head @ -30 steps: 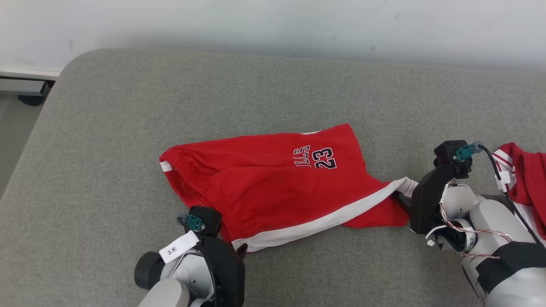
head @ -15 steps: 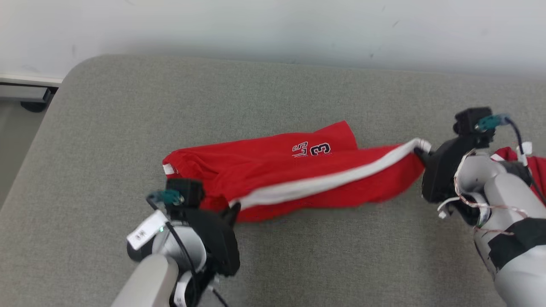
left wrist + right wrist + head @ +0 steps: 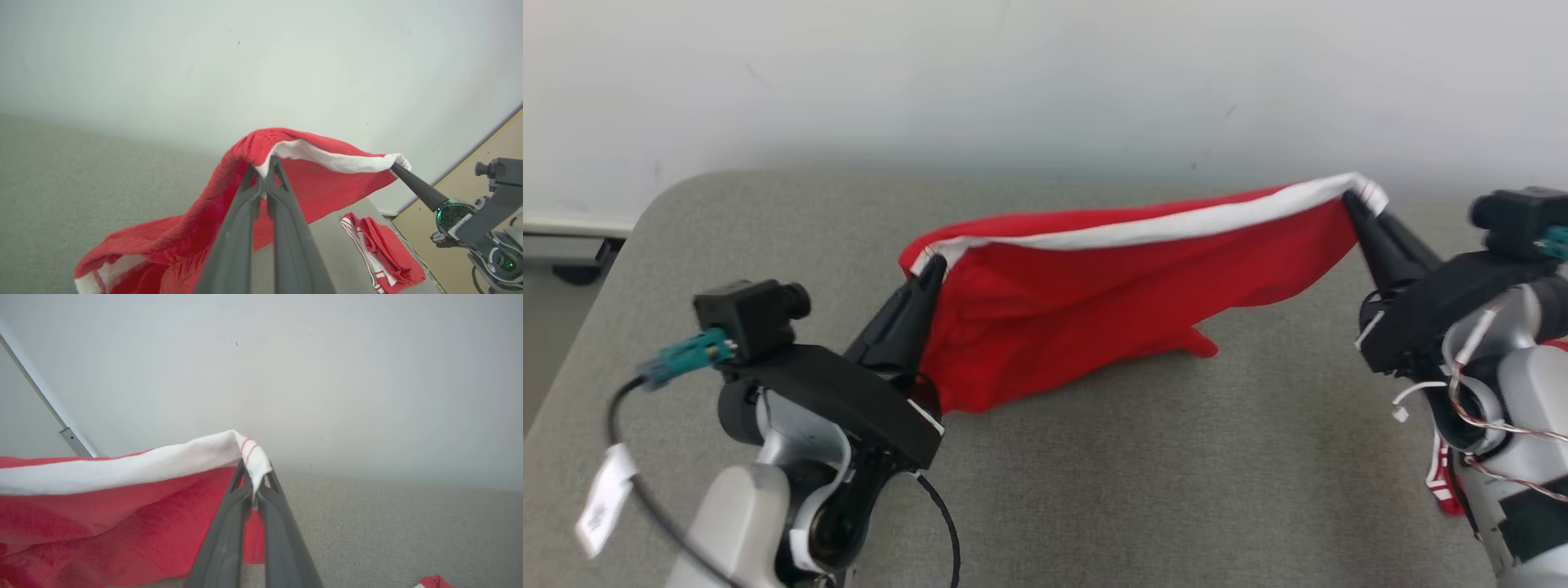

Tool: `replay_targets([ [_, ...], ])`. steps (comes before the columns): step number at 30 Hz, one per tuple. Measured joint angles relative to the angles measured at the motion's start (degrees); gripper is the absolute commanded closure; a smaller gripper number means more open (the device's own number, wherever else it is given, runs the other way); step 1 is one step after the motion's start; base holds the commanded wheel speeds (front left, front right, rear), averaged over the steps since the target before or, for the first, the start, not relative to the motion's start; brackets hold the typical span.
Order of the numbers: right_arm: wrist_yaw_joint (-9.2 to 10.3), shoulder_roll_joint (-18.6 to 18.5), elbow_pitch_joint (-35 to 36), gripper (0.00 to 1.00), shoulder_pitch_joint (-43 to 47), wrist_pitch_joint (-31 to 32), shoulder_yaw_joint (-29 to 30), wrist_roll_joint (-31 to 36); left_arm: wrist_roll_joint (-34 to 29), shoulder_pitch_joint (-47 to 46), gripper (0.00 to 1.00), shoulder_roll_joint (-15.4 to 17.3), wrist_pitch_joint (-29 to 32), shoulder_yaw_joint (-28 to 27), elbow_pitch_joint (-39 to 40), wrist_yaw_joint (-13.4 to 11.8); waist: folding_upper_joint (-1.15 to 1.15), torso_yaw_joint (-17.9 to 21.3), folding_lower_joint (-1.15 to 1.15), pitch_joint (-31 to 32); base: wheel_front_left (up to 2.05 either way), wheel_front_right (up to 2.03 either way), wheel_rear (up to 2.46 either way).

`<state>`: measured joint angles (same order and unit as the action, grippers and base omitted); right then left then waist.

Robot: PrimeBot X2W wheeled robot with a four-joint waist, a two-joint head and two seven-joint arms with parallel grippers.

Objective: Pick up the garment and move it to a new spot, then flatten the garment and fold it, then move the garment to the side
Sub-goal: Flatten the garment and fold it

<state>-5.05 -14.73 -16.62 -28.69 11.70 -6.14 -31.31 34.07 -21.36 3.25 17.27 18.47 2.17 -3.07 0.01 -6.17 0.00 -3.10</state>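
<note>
the red garment (image 3: pixel 1111 302) hangs in the air between the two hands, over the middle of the grey bench (image 3: pixel 1176 474). the left hand (image 3: pixel 934 268) is pinched tight on the left end of its white band (image 3: pixel 1176 224). the right hand (image 3: pixel 1354 198) is pinched tight on the right end. so the long way of the garment runs left to right, from hand to hand. the right end looks farther and higher. the bottom seems to touch the bench. i think both hands must move together to lay it flat.
</note>
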Motion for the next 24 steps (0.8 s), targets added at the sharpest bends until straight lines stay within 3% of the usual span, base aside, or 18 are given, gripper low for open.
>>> replay_targets([
  [8, -0.26, -1.5, 21.6, 1.0, 3.7, -3.6, 4.6, -3.0, 6.6, 0.9, 1.0, -0.4, 0.0, -0.7, 14.5, 1.1, -0.01, 2.7, -0.01, 3.0, 0.0, 0.0, 0.0],
  [12, 0.1, -1.8, 24.1, 1.0, 2.7, -2.3, 4.5, -2.7, 6.1, -0.8, 1.0, -0.5, 1.8, 0.4, 14.5, -0.1, -0.01, 4.3, -0.01, 3.5, 0.0, 0.0, 0.0],
  [16, 1.03, -0.9, 20.1, 1.0, -2.2, -0.5, 2.4, -2.6, 2.4, -5.1, 1.0, -0.7, 3.0, 0.8, 7.4, -1.8, -0.02, 5.4, -0.01, 2.6, 0.0, 0.0, 0.0],
  [22, 1.51, 3.8, 2.2, 1.0, -17.1, 0.9, -4.0, 0.6, -1.5, -14.5, 1.0, -0.8, 3.3, -1.2, -8.0, -3.0, -0.01, 6.4, 0.0, -0.7, 0.0, 0.0, 0.0],
  [24, 1.59, 4.5, -1.7, 1.0, -23.7, -0.1, -3.4, 1.5, -1.8, -18.7, 1.0, -1.0, 2.5, -2.1, -11.5, -3.0, 0.0, 7.0, 0.01, -2.0, 0.0, 0.0, 0.0],
])
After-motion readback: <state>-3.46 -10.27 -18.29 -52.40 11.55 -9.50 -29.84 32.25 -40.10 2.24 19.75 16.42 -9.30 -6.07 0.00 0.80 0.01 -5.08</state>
